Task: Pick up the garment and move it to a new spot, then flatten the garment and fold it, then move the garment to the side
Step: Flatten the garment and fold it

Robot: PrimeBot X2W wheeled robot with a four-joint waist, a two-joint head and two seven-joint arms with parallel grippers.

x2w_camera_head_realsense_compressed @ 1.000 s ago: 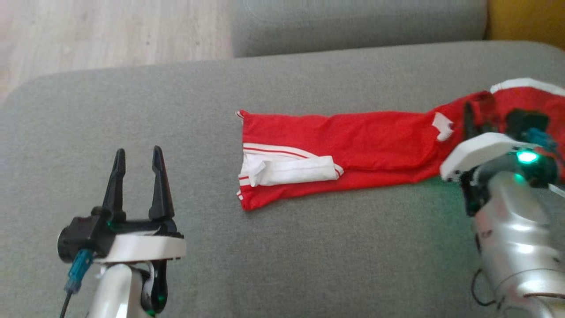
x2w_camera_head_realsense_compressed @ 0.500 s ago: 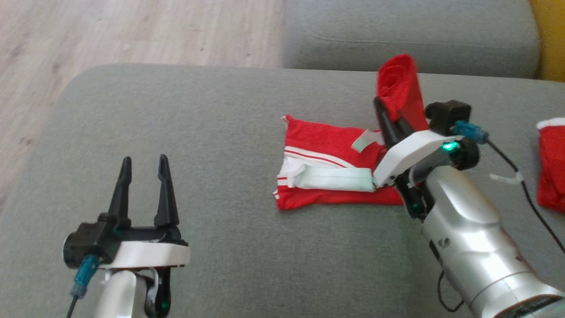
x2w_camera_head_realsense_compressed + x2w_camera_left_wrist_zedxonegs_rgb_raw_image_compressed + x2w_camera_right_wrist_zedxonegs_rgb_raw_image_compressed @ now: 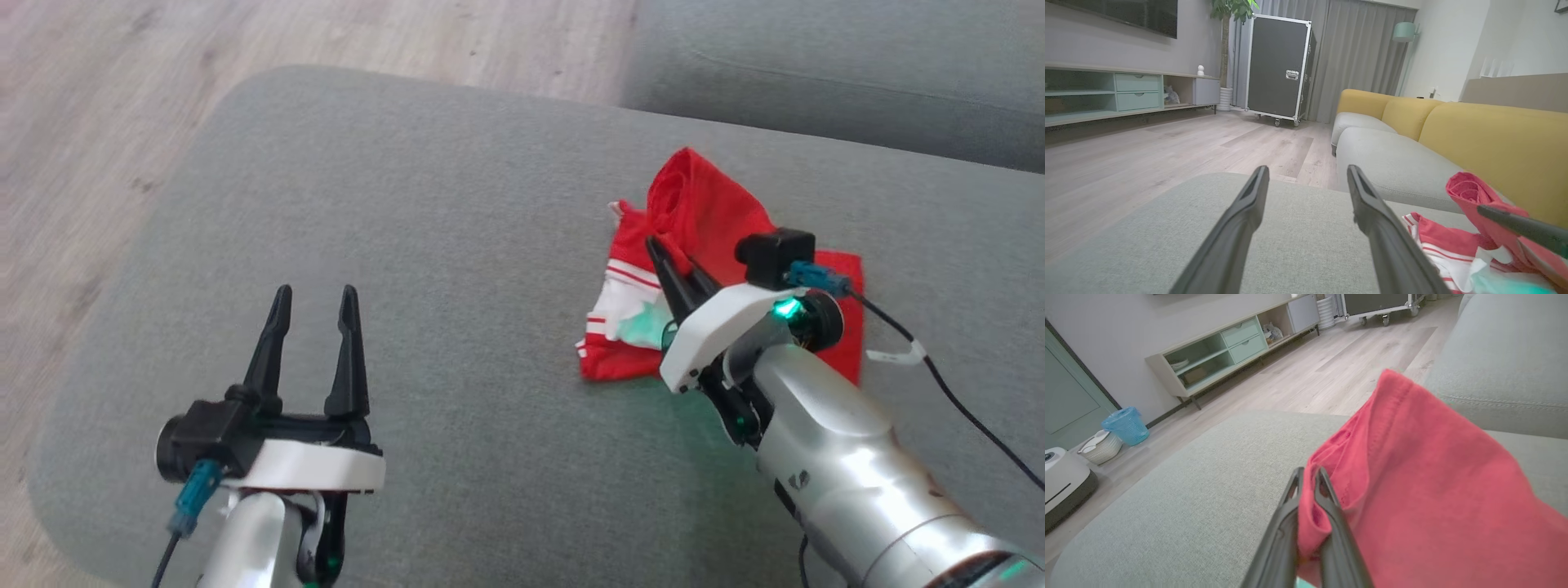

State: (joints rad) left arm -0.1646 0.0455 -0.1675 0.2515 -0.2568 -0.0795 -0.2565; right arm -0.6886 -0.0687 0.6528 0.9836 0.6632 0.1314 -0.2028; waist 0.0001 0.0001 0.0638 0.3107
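right gripper (image 3: 671, 260) pinched shut on red garment (image 3: 710, 208); one fold lifted, the rest lying on grey sofa seat (image 3: 408, 204). left gripper (image 3: 314, 296) fingers wide, empty, above the seat. wood floor (image 3: 122, 82) beyond. yellow backrest (image 3: 1494, 134), low tv unit (image 3: 1224, 347).

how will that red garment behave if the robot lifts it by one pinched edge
Probably floppy: the red garment bunches and droops where the right gripper pinches it, the rest lying on the gray cushion. Likely light: a small pinch of cloth holds that part up. Pushed, it would probably wrinkle rather than slide whole.
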